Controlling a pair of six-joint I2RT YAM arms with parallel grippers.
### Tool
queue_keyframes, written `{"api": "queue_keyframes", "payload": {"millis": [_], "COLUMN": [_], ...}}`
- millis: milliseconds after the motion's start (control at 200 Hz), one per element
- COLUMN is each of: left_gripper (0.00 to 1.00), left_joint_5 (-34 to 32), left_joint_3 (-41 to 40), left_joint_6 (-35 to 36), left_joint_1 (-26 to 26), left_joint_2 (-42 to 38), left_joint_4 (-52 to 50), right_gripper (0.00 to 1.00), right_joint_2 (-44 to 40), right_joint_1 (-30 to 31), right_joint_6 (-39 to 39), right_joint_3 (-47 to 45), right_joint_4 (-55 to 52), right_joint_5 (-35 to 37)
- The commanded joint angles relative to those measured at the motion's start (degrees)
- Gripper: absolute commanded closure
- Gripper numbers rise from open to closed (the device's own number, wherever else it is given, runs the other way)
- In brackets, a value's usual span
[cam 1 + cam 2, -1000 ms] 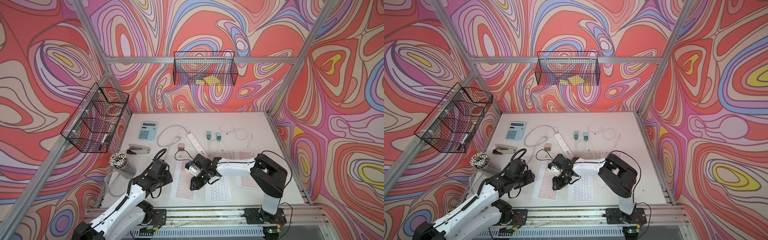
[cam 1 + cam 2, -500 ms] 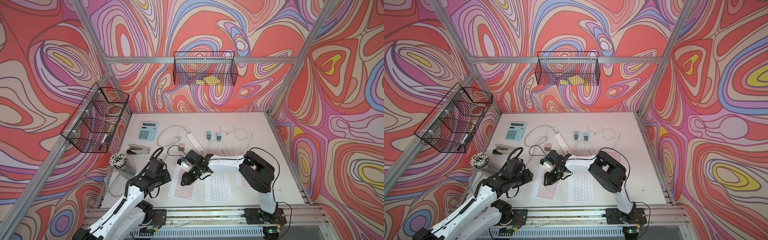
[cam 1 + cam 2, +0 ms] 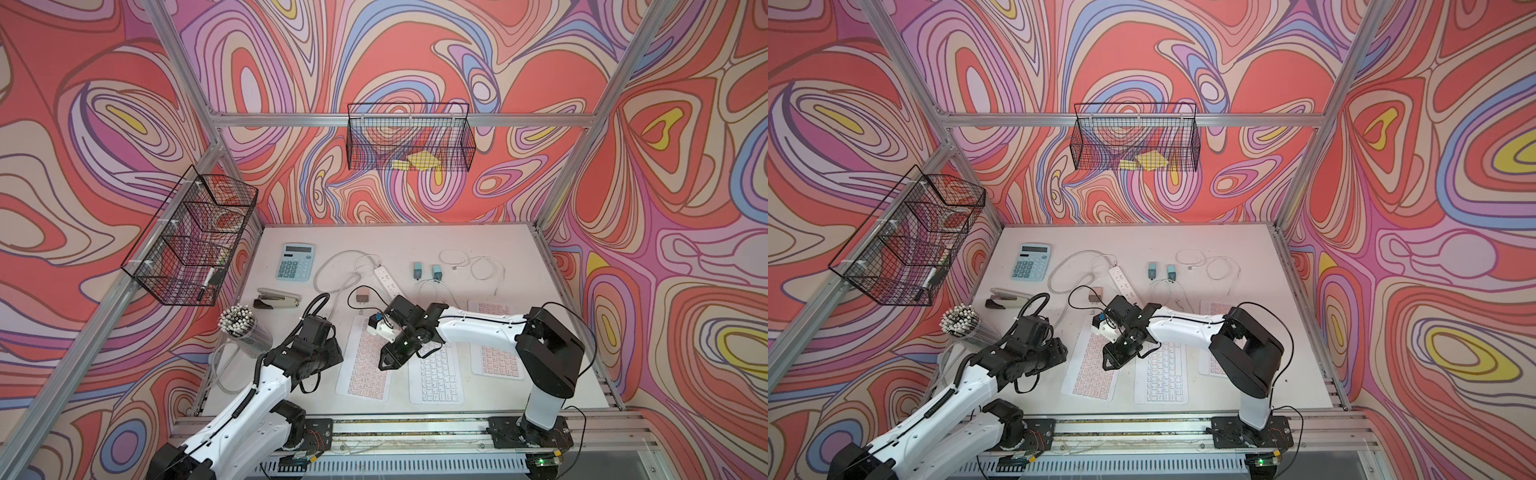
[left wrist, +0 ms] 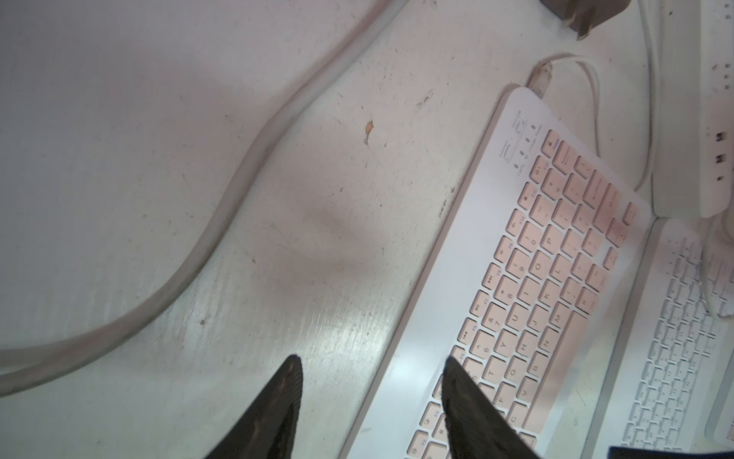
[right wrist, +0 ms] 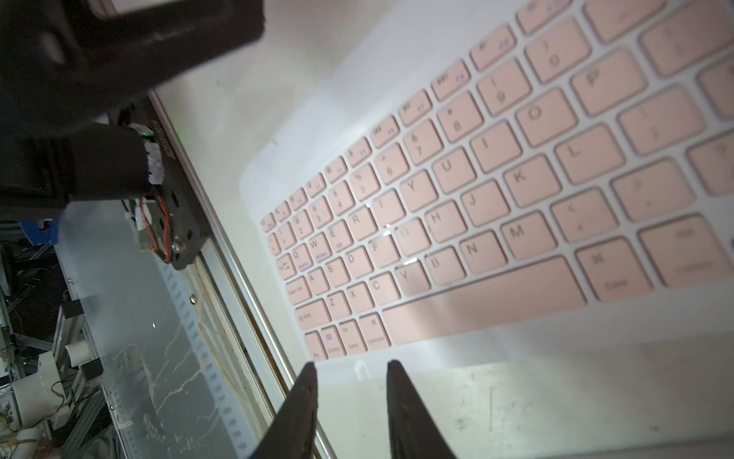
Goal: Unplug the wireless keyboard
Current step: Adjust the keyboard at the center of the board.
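The wireless keyboard [image 3: 365, 368] [image 3: 1090, 368], white with pink keys, is the leftmost of three lying side by side. A pale cable plug [image 4: 543, 77] sits in its far corner. My left gripper [image 4: 371, 371] is open and empty, its fingers either side of the keyboard's [image 4: 556, 258] left edge. In both top views my right gripper [image 3: 385, 365] [image 3: 1108, 365] hangs over the same keyboard's right part. The right wrist view shows the right gripper [image 5: 352, 367] open by a narrow gap at the keyboard's [image 5: 476, 198] long front edge, with nothing between its fingers.
A white keyboard [image 3: 434, 374] and another pink one [image 3: 496, 361] lie to the right. Behind them are a power strip [image 3: 388, 282], a small charger [image 3: 365, 296], a calculator [image 3: 296, 262] and a stapler [image 3: 276, 298]; a pen cup [image 3: 241, 328] stands to the left. A thick grey cord [image 4: 222, 222] runs left of the keyboard.
My right arm swung left over the pink keyboard, then came back a little to the right. The left arm has hardly moved.
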Motion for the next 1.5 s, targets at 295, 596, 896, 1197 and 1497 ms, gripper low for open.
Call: {"api": "queue_keyframes", "payload": {"millis": [295, 596, 896, 1197, 1497], "left_gripper": [0.42, 0.41, 0.41, 0.41, 0.41], "left_joint_5": [0.7, 2.2, 2.2, 1.5, 1.6], "left_joint_3": [0.4, 0.2, 0.8, 1.2, 2.7], "left_joint_6": [1.1, 2.0, 2.8, 2.5, 2.4], "left_joint_1": [1.2, 3.0, 4.3, 4.5, 4.5], "left_joint_2": [-0.1, -0.2, -2.0, -1.4, 1.9], "left_joint_4": [1.9, 3.6, 3.0, 3.1, 4.4], "right_gripper": [0.67, 0.67, 0.68, 0.67, 0.64], "right_joint_2": [4.6, 11.3, 18.0, 11.5, 14.6], "right_joint_1": [-0.1, 2.9, 3.4, -4.7, -12.4], "right_joint_6": [-0.5, 2.6, 2.2, -1.2, -3.3], "right_joint_3": [-2.3, 3.5, 13.5, 17.6, 22.7], "right_joint_4": [-1.6, 2.2, 3.1, -1.2, -2.9], "right_joint_5": [-0.4, -5.8, -7.9, -3.4, 6.6]}}
